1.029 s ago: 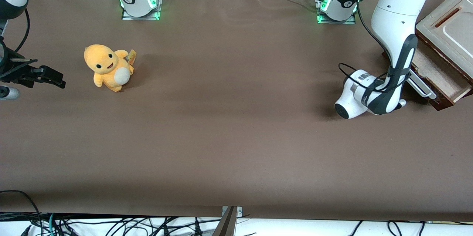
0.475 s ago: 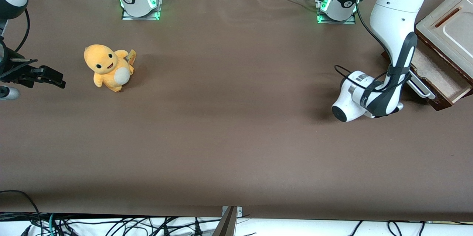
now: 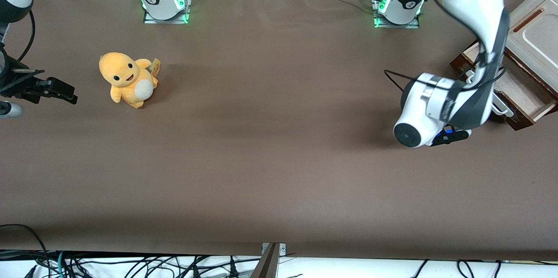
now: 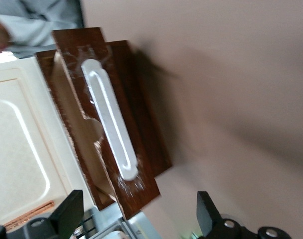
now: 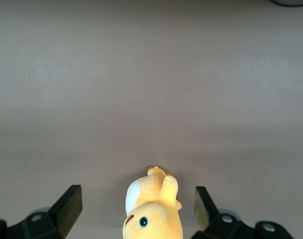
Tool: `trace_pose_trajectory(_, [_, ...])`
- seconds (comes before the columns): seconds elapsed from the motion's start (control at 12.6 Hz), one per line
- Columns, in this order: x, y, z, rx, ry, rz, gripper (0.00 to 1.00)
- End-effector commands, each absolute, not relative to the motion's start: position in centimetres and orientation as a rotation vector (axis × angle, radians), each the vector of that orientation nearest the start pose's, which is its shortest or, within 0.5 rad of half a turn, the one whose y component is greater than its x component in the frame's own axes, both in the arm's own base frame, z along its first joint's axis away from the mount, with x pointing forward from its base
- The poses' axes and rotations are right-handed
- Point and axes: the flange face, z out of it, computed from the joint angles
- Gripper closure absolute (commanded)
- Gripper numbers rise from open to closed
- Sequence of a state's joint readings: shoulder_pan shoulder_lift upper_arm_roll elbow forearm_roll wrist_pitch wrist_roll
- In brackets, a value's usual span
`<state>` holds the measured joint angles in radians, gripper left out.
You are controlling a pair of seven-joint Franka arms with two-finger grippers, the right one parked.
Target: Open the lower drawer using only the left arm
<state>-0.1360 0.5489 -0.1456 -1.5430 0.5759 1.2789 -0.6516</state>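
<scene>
Your front view looks down from high over the whole brown surface (image 3: 261, 160). Your left wrist view sits close above the lower drawer (image 4: 109, 124), past the gripper (image 4: 136, 219), spread wide; both views share that drawer.

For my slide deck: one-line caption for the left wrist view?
Open gripper of the left arm hangs clear of the pulled-out lower drawer and its white bar handle.

Left arm (image 3: 477, 3): glossy white shells, dark-grey elbow trim, silver-ringed wrist, black cable looped alongside, round dark end cap, blue light by the black gripper (image 4: 136, 219); jaws apart.
</scene>
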Motion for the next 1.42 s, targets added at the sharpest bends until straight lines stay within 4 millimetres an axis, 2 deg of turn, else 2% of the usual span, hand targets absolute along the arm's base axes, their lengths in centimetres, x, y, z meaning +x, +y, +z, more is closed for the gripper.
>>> trace_pose_trajectory(0.0, [59.8, -11.3, 37.7, -2.433, -0.247, 0.603, 0.0])
trace_pose_trajectory(0.16, [60.2, -12.8, 43.4, -2.621, -0.256, 0.574, 0.0])
trace_pose_trajectory(0.32, [60.8, -13.1, 47.3, -2.781, -0.119, 0.569, 0.0])
trace_pose_trajectory(0.47, [61.0, -13.9, 51.7, -2.855, -0.077, 0.406, 0.0])
trace_pose_trajectory(0.63, [60.4, -13.8, 57.6, -3.016, -0.1, 0.134, 0.0])
trace_pose_trajectory(0.71, [59.9, -12.0, 59.1, -3.096, -0.162, 0.102, 0.0])
trace_pose_trajectory(0.79, [59.6, -10.7, 59.6, -3.122, -0.191, 0.101, 0.0])
trace_pose_trajectory(0.87, [59.0, -9.6, 59.9, -3.123, -0.109, 0.093, 0.0])
trace_pose_trajectory(1.11, [57.1, -5.1, 58.4, -3.123, 0.084, -0.023, 0.0])
trace_pose_trajectory(1.19, [56.8, -4.5, 58.2, -3.124, 0.09, -0.061, 0.0])
trace_pose_trajectory(1.35, [56.8, -4.6, 58.2, -3.124, 0.093, -0.085, 0.0])
